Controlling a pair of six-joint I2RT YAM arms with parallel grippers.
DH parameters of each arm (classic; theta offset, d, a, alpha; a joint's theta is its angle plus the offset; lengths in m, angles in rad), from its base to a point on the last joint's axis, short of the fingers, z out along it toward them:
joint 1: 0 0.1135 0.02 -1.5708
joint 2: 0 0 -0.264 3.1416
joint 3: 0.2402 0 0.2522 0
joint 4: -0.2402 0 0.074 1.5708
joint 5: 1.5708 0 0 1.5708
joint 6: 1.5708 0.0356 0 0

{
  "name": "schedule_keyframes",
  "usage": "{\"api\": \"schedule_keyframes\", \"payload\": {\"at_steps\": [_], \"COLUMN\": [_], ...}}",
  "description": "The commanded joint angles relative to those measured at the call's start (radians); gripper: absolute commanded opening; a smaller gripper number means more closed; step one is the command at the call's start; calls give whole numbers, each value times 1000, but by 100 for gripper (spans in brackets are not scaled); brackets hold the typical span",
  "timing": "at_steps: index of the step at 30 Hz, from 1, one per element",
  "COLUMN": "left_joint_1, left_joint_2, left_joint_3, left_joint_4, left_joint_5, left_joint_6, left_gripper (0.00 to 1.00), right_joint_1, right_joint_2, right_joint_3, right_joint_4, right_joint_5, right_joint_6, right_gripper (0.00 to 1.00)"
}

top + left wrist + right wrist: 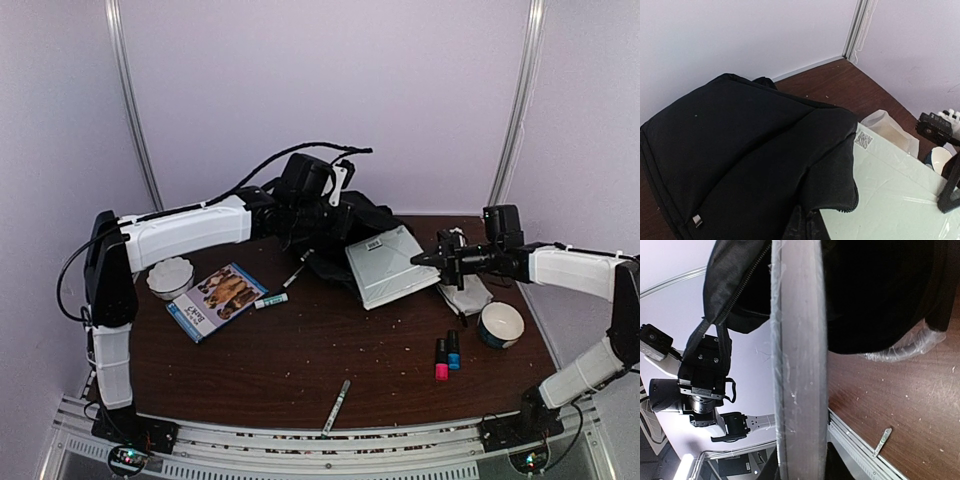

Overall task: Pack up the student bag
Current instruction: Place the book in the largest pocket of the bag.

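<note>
The left gripper (710, 342), hidden from above, pinches the zippered rim of the large black soft fabric backpack (740, 150), slumped at the far centre of the dark brown wooden table (300, 370). The right gripper (432, 259) clamps a flat pale-green plastic-wrapped pad (388, 265), its far corner lost under the bag's flap.

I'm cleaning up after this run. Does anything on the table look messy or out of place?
Yes. Pale crumbs are scattered across the brown table, and a silver pen lies alone right at the near edge, apart from the other supplies.
</note>
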Motion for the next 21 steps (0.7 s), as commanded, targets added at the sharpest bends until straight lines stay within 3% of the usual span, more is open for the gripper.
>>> {"api": "schedule_keyframes", "payload": {"at_steps": [1,8,12,17,21], "left_joint_1": [-10,-2,-1,-1,-1], "left_joint_2": [-64,-43,-69,-108,-149], "left_joint_3": [8,15,-24,-77,-130], "left_joint_4": [137,156,202,236,286], "left_joint_5": [-49,-75,-28,39,103], "left_joint_6": [-14,-42,-37,-14,0], "left_gripper": [0,0,0,0,0], "right_joint_1": [35,6,6,24,43], "right_joint_2": [-91,-182,-134,-45,22], "right_joint_3": [-34,-163,-166,-69,-47], "right_joint_4": [30,-57,169,198,403], "right_joint_5": [30,43,42,67,56], "right_joint_6": [58,7,99,34,156], "right_gripper": [0,0,0,0,0]}}
